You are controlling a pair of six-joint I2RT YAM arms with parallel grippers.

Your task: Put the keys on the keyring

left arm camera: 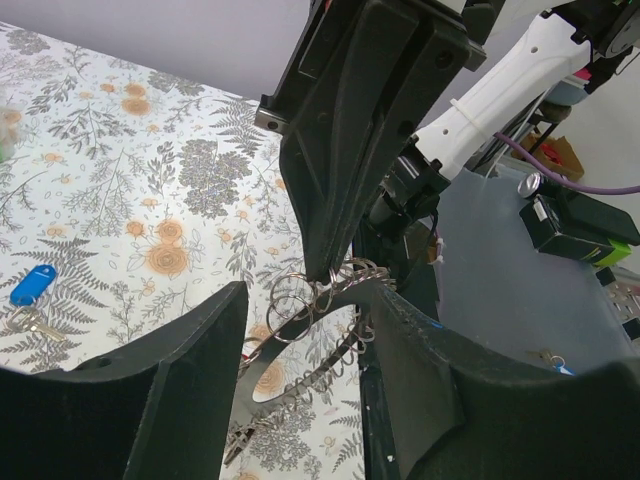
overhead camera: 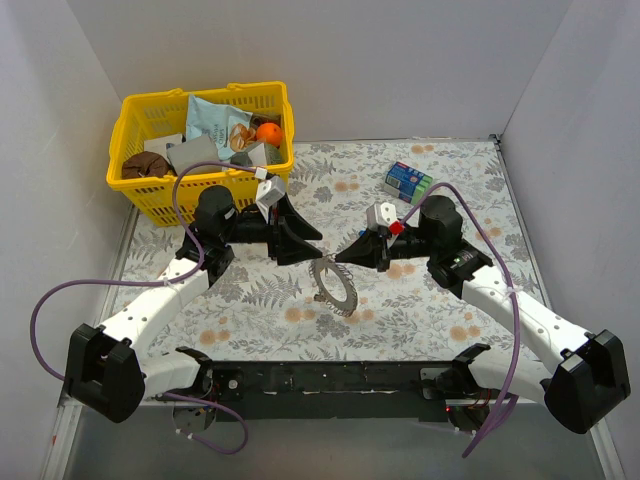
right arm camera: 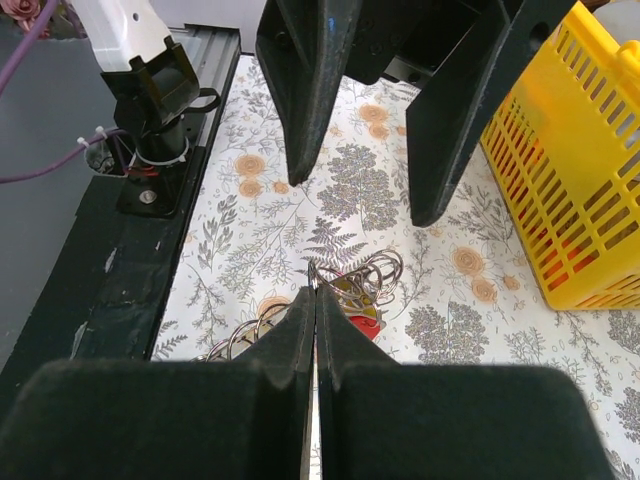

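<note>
Two claws meet nose to nose over the middle of the flowered cloth (overhead camera: 250, 300); I see the right claw (overhead camera: 347, 258) pressed tight together, its black wedge fingers closed to a single seam, pinching the top edge of the keyring (overhead camera: 335, 285); the keyring is a thin hoop of dull metal, its rim ridged with small wire coils, and it hangs tilted from that pinch. From the left wrist I look along the left claw (left arm camera: 305, 300); its broad matte fingers stand apart with a clear gap, one on each side of the little wire loops at the hoop's top; I cannot tell whether either finger touches them. One blue key (left arm camera: 32, 283), with a flat plastic head, lies on the cloth well apart from the hoop; a scrap of glossy red plastic (right arm camera: 362, 325) shows just beside the right claw's fingertips, and I cannot tell whether it is a key head. Far back on the left sits a yellow plastic lattice basket (overhead camera: 135, 195); a small blue-green packet (overhead camera: 407, 181) lies beyond the right claw.
</note>
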